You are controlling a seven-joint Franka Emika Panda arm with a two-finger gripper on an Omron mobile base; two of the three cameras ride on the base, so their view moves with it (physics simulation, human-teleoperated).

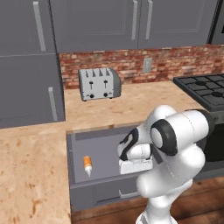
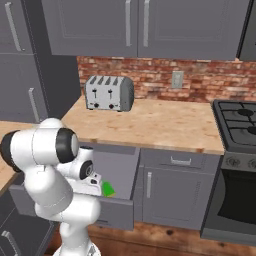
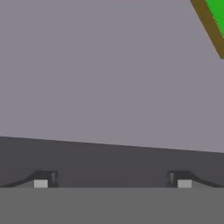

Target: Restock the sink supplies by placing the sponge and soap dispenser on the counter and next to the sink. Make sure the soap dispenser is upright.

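Gripper (image 3: 112, 179) jaws stand wide apart above the open drawer (image 1: 105, 148) floor; sponge (image 3: 217, 13) nearby; soap dispenser (image 1: 88, 166) lies in the drawer.

flat, even rendered light with no clear source and no glare. the counter (image 1: 131, 105) is bright, while the open drawer (image 1: 105, 153) sits in dull grey shade. edges are soft and pixelated. the hand view is smooth and nearly featureless, without lens distortion.

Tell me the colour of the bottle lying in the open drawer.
Orange-amber soap dispenser, whitish at one end; the left base view shows it best.
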